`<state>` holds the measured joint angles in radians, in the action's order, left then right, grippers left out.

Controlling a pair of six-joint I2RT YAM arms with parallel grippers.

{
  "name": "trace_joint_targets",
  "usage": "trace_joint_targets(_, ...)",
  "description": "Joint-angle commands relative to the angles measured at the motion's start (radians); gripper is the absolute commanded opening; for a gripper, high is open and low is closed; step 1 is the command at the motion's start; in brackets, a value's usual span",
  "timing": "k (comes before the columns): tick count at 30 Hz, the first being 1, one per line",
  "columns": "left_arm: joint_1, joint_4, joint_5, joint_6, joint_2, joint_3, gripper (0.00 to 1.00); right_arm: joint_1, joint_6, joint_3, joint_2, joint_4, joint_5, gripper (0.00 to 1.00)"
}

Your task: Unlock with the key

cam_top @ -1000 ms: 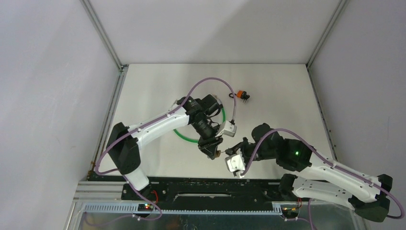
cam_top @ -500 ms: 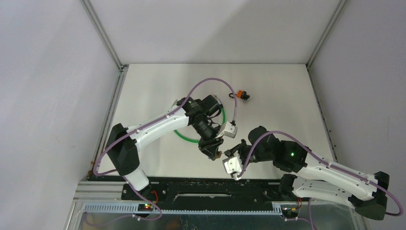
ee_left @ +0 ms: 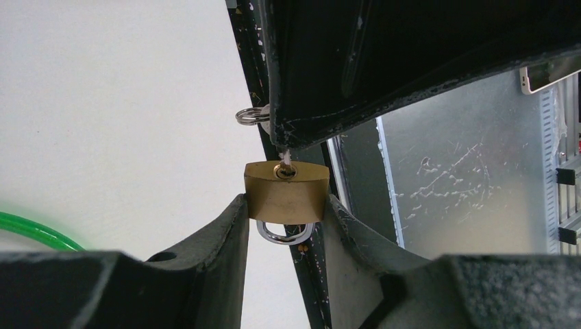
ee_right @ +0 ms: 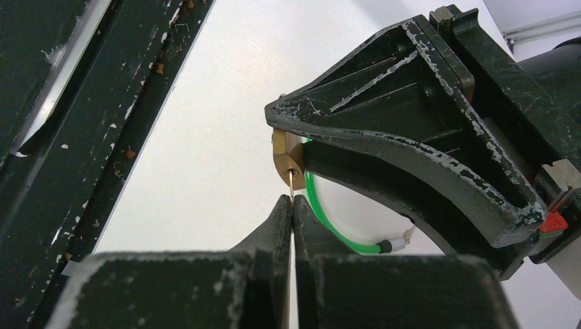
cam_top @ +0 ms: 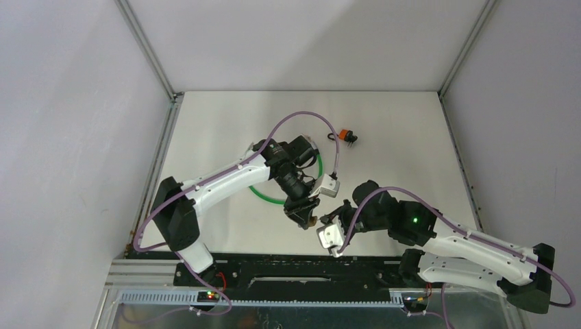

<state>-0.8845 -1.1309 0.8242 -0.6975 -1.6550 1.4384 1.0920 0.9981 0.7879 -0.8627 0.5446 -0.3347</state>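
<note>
My left gripper (ee_left: 284, 205) is shut on a small brass padlock (ee_left: 286, 194), holding it by its sides with the keyhole facing away and the steel shackle (ee_left: 282, 235) toward the wrist. My right gripper (ee_right: 292, 203) is shut on a thin key (ee_right: 292, 181) whose blade tip is in the padlock's keyhole (ee_right: 288, 159). In the left wrist view the key (ee_left: 283, 164) enters the keyhole, with its ring (ee_left: 251, 116) beside the right gripper's fingers. In the top view both grippers meet near the table's front edge (cam_top: 310, 218).
A green cable loop (cam_top: 274, 194) lies on the white table under the left arm. A small orange and black part (cam_top: 346, 136) sits farther back. The black front rail (cam_top: 288, 264) runs just below the grippers.
My right arm has moved down slightly, keeping the key at the padlock. The left arm has barely moved.
</note>
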Motion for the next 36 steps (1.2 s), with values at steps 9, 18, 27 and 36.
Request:
trace_joint_targets(9,-0.007,0.014,0.052,-0.003,0.045,0.031,0.00,0.007,-0.027,-0.004,0.002,-0.038,-0.021,0.00)
trace_joint_targets(18,-0.007,0.016,0.065,0.000,0.044,0.034,0.00,0.009,-0.062,-0.018,-0.001,-0.078,-0.015,0.00)
trace_joint_targets(27,-0.008,0.013,0.081,0.004,0.031,0.045,0.00,0.029,-0.085,-0.018,-0.027,-0.092,0.006,0.00)
trace_joint_targets(36,-0.007,0.012,0.096,0.007,0.029,0.046,0.00,0.064,-0.105,-0.029,-0.057,-0.134,0.076,0.00)
